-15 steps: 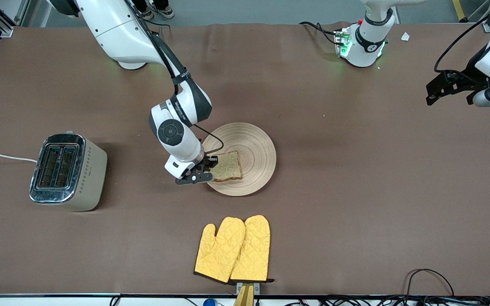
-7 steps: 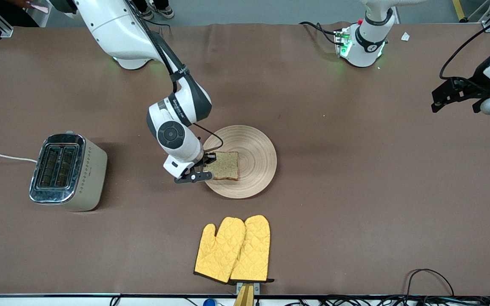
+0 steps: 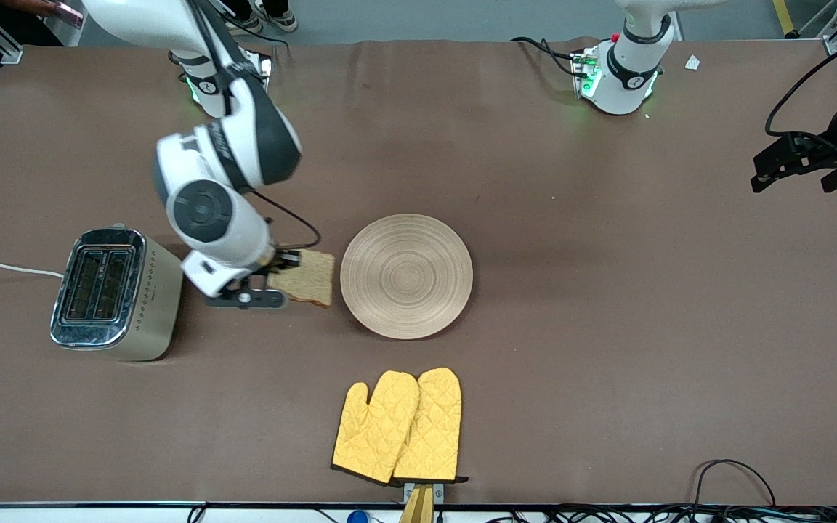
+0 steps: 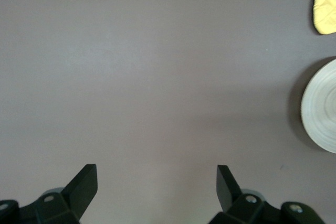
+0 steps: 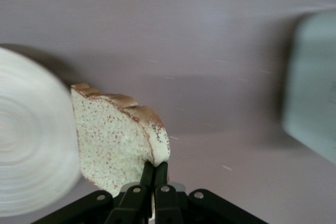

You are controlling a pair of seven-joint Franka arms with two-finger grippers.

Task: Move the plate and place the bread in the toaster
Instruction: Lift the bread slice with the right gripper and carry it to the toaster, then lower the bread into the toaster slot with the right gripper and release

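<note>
No readable brand or label anywhere; small dark mark on side of cream-beige two-slot toaster with chrome top (image 3: pixel 115 293), too small to read, diamond pattern beside it. Right gripper (image 3: pixel 282 278) up over bare table between toaster and round light-wood plate with ring grooves (image 3: pixel 406 275), fingers (image 5: pixel 154 174) pinched tight on one edge of square slice of brown speckled wholegrain bread with darker crust (image 3: pixel 307 277). In right wrist view slice (image 5: pixel 118 142) hangs out from fingertips, clear of table, plate rim (image 5: pixel 31 145) to one side and toaster wall (image 5: pixel 312 106) to the other. Plate flat on table, nothing on it, near middle, well apart from toaster. Toaster toward right arm's end of table, upright, both slots open to view, white cord (image 3: pixel 4 268) running off table edge. Left gripper (image 3: pixel 796 161) parked over left arm's end of table, arm waiting; in left wrist view fingers (image 4: pixel 84 182) spread wide, nothing between them, only table below. Pair of yellow quilted oven mitts (image 3: pixel 399 427) flat, nearer front camera than plate, overlapping each other. Surface: brown matte cover (image 3: pixel 607 327), faint creases near robot bases. Grey floor above table top edge, black cables (image 3: pixel 731 479) along front edge, green lights at both arm bases.
</note>
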